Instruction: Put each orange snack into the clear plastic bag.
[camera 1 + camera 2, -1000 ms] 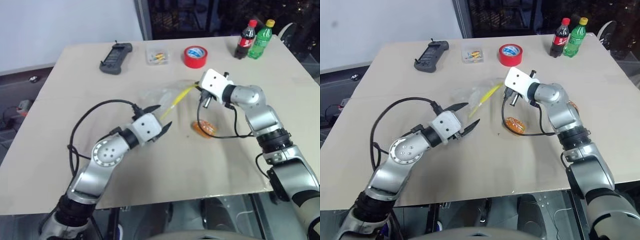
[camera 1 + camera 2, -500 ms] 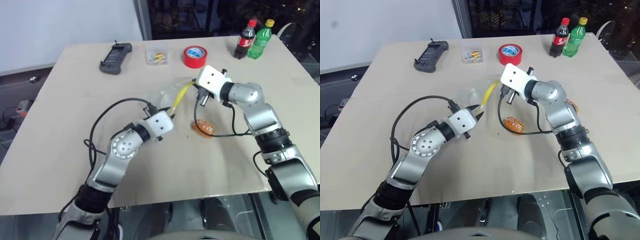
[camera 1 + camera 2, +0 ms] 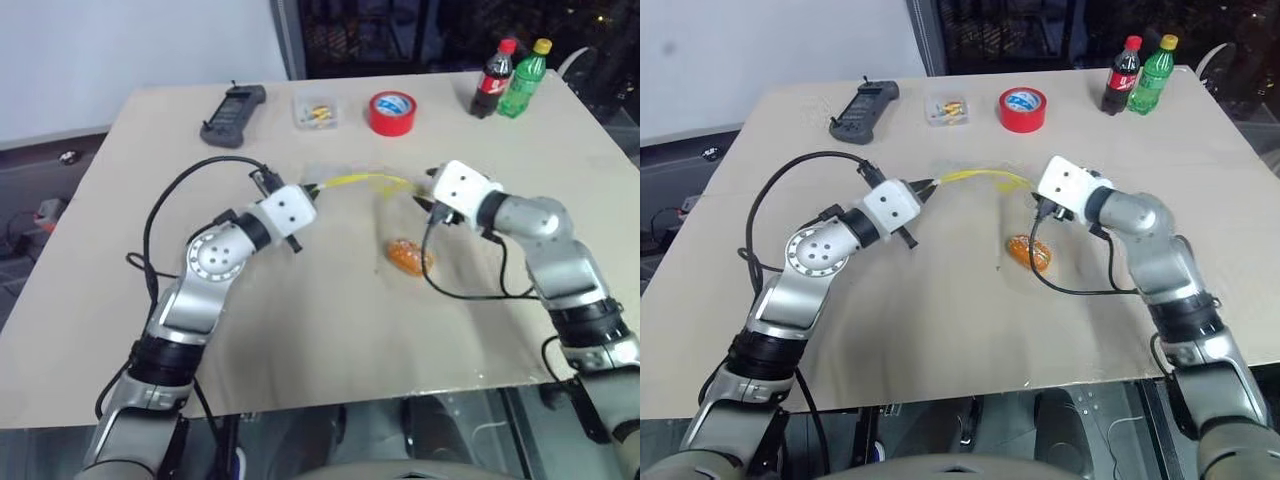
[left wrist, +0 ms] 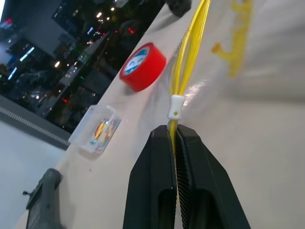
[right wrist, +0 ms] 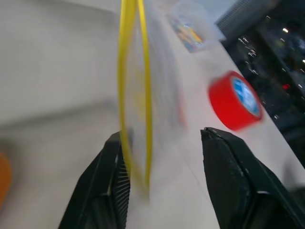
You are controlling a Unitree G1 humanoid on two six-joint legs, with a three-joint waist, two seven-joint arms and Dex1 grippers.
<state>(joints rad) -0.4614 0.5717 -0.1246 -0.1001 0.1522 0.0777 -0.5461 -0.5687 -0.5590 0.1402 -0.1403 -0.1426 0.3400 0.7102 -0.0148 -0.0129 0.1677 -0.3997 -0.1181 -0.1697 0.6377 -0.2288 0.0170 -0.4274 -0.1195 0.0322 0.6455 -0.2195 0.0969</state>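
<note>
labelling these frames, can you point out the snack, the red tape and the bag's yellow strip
snack [image 3: 405, 256]: left eye view, middle of its speckled top.
red tape [image 3: 391, 112]: left eye view, on the roll's upper face.
yellow strip [image 3: 362, 179]: left eye view, midway along the strip between the grippers.

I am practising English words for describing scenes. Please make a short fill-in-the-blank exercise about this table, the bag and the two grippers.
1. The left gripper is shut on the ______ seal strip of the clear plastic bag.
2. The fingers of the right gripper stand ______.
3. An orange snack lies on the ______.
4. Between the small clear box and the two bottles sits a red ______.

Missing words: yellow; open; table; tape roll
</note>
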